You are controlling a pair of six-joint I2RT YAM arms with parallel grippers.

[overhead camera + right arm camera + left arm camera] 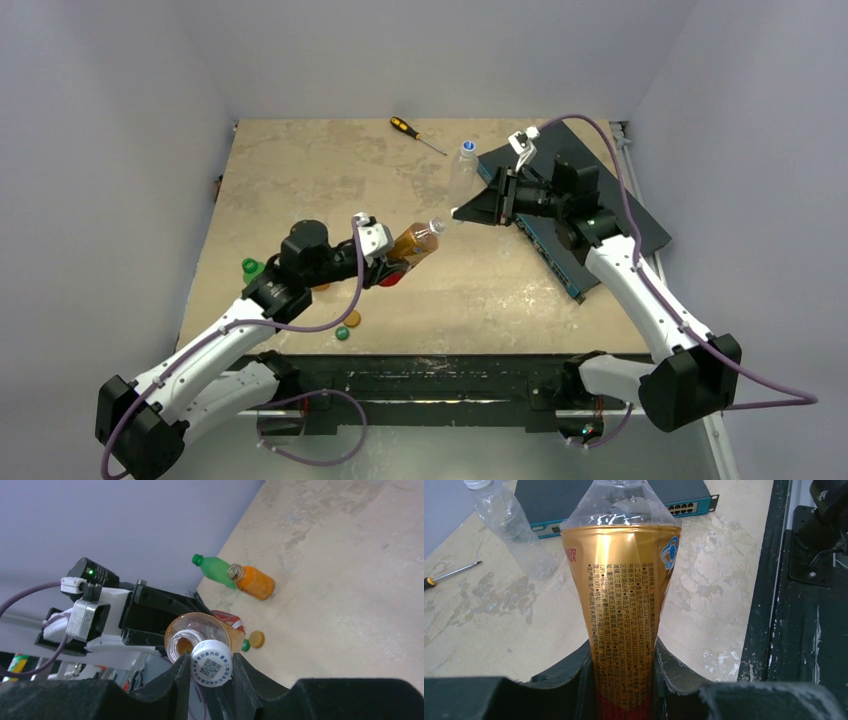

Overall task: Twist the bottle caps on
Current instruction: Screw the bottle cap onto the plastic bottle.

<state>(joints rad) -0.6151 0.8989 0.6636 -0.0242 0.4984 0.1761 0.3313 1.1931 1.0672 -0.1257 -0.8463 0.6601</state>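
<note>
My left gripper (pixel 398 254) is shut on the amber-orange bottle (pixel 416 242) and holds it tilted above the table, open neck toward the right arm. In the left wrist view the bottle (pixel 624 595) is squeezed between the jaws of the left gripper (pixel 624 680). My right gripper (pixel 458 212) is shut on a white cap (pixel 211 664) with a blue printed code. The cap sits just beside the bottle's open mouth (pixel 184 642), with a small gap between them. A clear bottle (pixel 462 168) with a blue cap (pixel 468 146) stands behind.
A green bottle (pixel 215 570) and a small orange bottle (pixel 252 581) stand at the table's left edge. An orange cap (pixel 354 319) and a green cap (pixel 343 333) lie near the front. A screwdriver (pixel 415 133) lies at the back. A black network switch (pixel 590 215) sits on the right.
</note>
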